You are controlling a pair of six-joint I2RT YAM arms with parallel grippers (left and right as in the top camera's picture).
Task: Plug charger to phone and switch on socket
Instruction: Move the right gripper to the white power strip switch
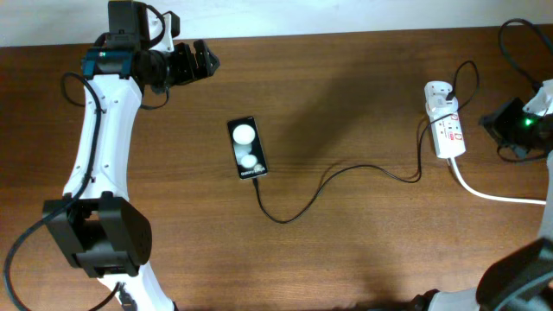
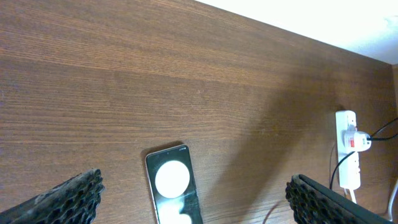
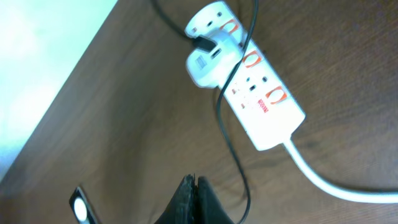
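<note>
- Overhead alone: thin black charger cable (image 1: 346,170) meets glossy black phone (image 1: 247,149).
- Right wrist alone: white power strip (image 3: 261,112) with red switches (image 3: 278,96); right gripper (image 3: 194,190) pinched together.
- Left wrist: left gripper (image 1: 206,59) spread wide.

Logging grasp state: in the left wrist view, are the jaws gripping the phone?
No, the left gripper has its jaws wide open, and the phone lies untouched on the table.

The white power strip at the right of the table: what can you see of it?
The white elongated plastic power strip lies flat on the brown wooden table near its far edge. Red-marked switches line one side. A white adapter is plugged in at one end, a thin black cable leaving it; a thick white cord exits the other end. Nothing else touches it.
</note>
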